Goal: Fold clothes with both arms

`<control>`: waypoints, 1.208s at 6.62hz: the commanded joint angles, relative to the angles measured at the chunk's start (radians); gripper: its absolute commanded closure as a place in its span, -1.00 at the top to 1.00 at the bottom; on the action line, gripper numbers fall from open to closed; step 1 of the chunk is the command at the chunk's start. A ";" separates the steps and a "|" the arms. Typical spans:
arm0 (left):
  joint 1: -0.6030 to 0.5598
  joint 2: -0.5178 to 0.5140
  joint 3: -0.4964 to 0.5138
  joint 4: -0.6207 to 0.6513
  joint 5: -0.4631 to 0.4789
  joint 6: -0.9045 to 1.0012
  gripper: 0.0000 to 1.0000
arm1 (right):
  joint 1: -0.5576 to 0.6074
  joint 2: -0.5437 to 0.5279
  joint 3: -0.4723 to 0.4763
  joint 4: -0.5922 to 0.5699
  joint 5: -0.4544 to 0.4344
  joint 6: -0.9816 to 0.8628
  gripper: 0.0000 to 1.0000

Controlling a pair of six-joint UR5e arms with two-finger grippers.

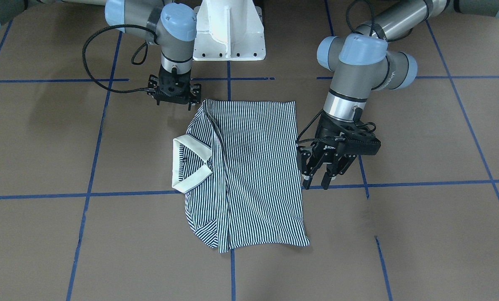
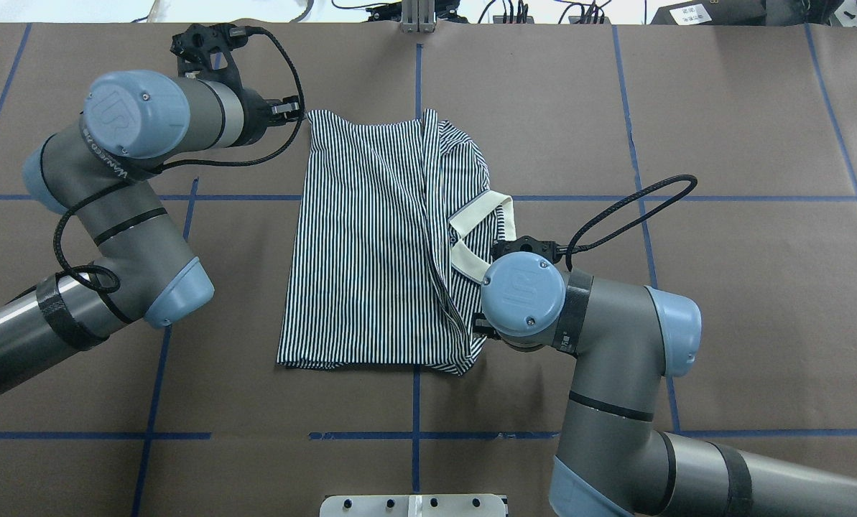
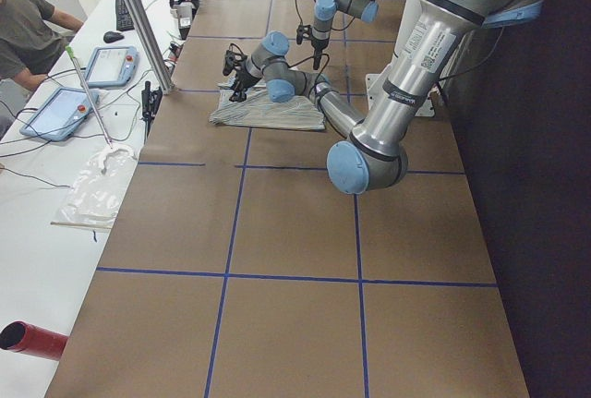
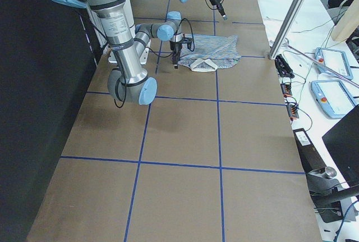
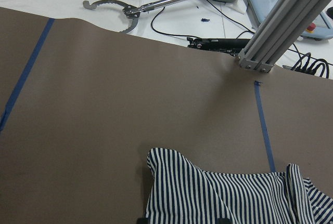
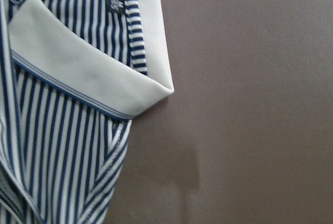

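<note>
On the brown paper-covered table (image 1: 420, 234), crossed by thin blue tape lines (image 1: 420, 182), lies the navy-and-white striped polo shirt (image 1: 253, 167). It is flat in the middle, with its sleeves folded in and its plain white collar (image 1: 190, 165) on the robot's right side. Near the shirt's far corner on the robot's left, the black two-finger left claw (image 1: 317, 184) hangs above the table with its fingers spread about halfway and nothing in them. Its own camera shows that corner of the shirt just below it. By the shirt's shoulder corner nearest the robot is the black right claw (image 1: 175, 99), pointing straight down; its fingers look spread apart too. From overhead, the round light-blue cap (image 2: 523, 293) of the right arm gets in the way — it hides that claw and a bit of the collar. A white metal base (image 1: 228, 33) stands behind the shirt, and a black cable (image 1: 88, 62) loops beside the right arm. Past the table's far edge are a silver metal post (image 5: 283, 24) and grey tablets (image 3: 111, 64), with a person (image 3: 28, 33) beside them.
</note>
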 commanded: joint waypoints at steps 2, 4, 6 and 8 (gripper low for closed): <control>0.000 0.006 -0.040 0.000 -0.013 0.000 0.08 | 0.060 0.253 -0.300 0.101 0.007 -0.023 1.00; 0.000 0.012 -0.055 0.002 -0.014 0.000 0.08 | 0.068 0.280 -0.413 0.191 0.009 -0.035 1.00; 0.002 0.013 -0.060 0.004 -0.014 0.000 0.08 | 0.074 0.279 -0.438 0.188 0.029 -0.059 1.00; 0.002 0.014 -0.066 0.004 -0.032 -0.011 0.08 | 0.074 0.280 -0.450 0.190 0.047 -0.088 1.00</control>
